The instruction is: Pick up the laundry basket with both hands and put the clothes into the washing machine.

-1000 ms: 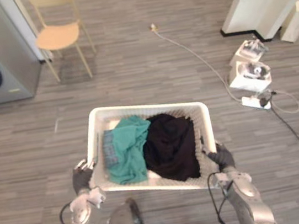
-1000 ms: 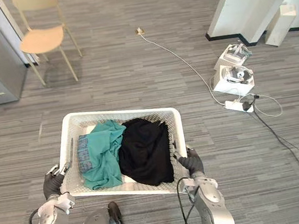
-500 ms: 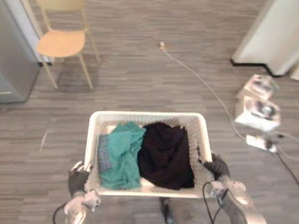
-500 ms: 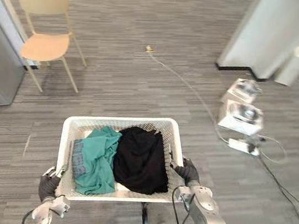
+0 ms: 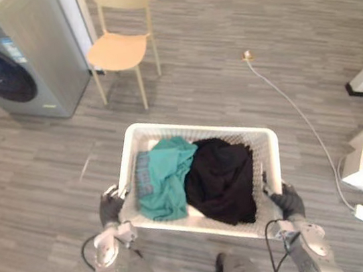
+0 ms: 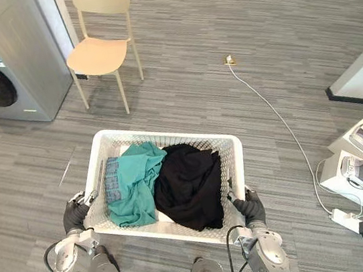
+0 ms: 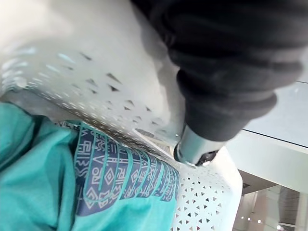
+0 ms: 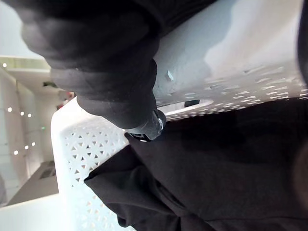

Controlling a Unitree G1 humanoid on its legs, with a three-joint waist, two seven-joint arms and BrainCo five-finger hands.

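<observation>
Grey plank floor [image 5: 236,40] | white laundry basket [image 5: 197,125] held at centre, teal garment [image 5: 168,182] and black garment [image 5: 222,183] inside | left hand [image 5: 110,208], right hand [image 5: 288,201] curled over its side rims | washing machine [image 5: 15,61] at 10 o'clock, chair [image 5: 119,50] beside it | step: carrying; next, probably: turn toward the machine, keeping the basket level.

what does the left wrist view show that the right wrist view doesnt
Left wrist view: the teal garment with a dark patterned band, lying inside the wall next to the left hand. Right wrist view: the black garment, piled inside the wall next to the right hand. Shared: the white perforated laundry basket, seen from very close, with that arm's own hand gripping its side, dark cover tight against the wall.
</observation>
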